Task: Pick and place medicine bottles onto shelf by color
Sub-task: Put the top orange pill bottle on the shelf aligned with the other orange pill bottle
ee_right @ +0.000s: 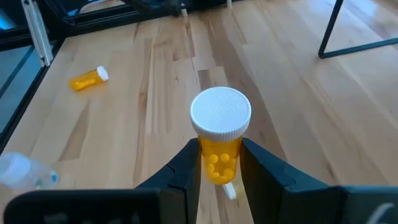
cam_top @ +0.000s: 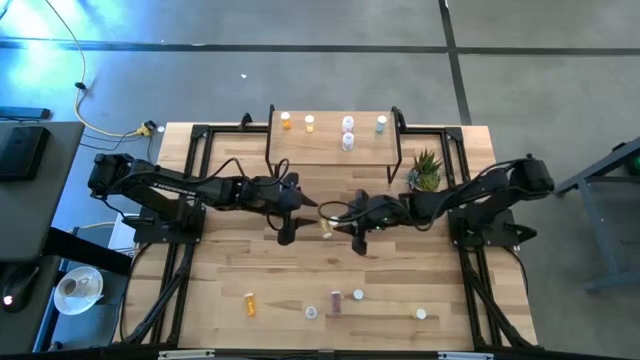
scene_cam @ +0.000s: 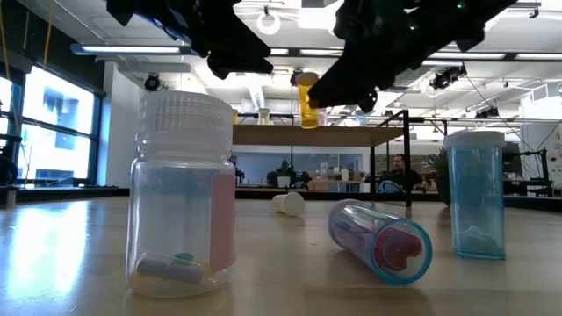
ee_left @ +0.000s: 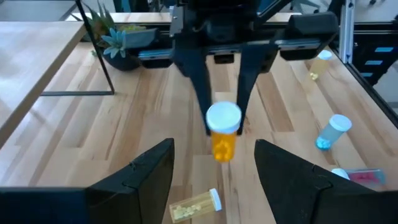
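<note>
My right gripper [ee_right: 221, 155] is shut on an orange medicine bottle [ee_right: 219, 134] with a white cap, over the middle of the table [cam_top: 345, 222]. My left gripper [ee_left: 214, 177] is open and empty. It faces that bottle from the table's left [cam_top: 288, 220], a short way off. A pale yellow bottle [ee_left: 196, 205] lies on its side on the table below them. The shelf [cam_top: 330, 150] stands at the far edge, with two orange bottles [cam_top: 297, 122] on its left part and pale ones [cam_top: 348, 132] and a bluish one [cam_top: 381, 124] to their right. My right gripper pinches the orange bottle's body [ee_right: 217, 163], just under the white cap [ee_right: 220, 112], between its two fingers [ee_right: 186, 171]. The fingers slant down from the table's right side. The bottle stands about upright, cap up, lifted clear of the table [scene_cam: 307, 101].
Several bottles are near the front edge: an orange one [cam_top: 250, 303] lying, a purple one [cam_top: 336, 300], pale ones [cam_top: 421, 313]. The low view shows a clear upright one [scene_cam: 180, 193], a purple lying one [scene_cam: 379, 239] and a blue upright one [scene_cam: 476, 193]. A potted plant [cam_top: 425, 172] stands right of the shelf.
</note>
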Robot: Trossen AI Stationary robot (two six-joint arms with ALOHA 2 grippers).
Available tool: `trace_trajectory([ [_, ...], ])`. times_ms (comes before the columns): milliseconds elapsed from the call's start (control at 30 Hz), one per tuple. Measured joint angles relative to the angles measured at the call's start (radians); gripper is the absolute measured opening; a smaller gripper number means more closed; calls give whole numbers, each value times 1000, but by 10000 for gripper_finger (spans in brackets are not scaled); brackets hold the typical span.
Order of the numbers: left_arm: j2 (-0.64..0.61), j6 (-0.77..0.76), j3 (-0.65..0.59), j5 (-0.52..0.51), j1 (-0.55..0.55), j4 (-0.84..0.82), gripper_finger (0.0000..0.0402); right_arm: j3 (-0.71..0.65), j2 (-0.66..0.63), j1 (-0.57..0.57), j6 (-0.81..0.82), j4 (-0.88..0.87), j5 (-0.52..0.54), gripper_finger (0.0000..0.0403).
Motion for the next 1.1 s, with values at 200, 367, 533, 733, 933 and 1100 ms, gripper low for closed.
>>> trace_trajectory([
  [200, 0, -2, 0, 45, 0, 0, 213, 68, 61, -19, -32, 1, -1, 89],
  [367, 0, -2, 0, 41, 0, 3, 213, 115, 93, -28, -38, 2, -1, 89],
  [533, 0, -2, 0, 37, 0, 3, 213, 139, 100, -31, -41, 6, -1, 89],
  [733, 0, -12, 0, 14, 0, 2, 213, 154, 100, -32, -41, 11, -1, 89],
  [933, 0, -37, 0, -15, 0, 2, 213, 154, 100, -32, -41, 20, 3, 89],
  [1100, 0, -45, 0, -15, 0, 2, 211, 154, 100, -32, -49, 39, 9, 89],
])
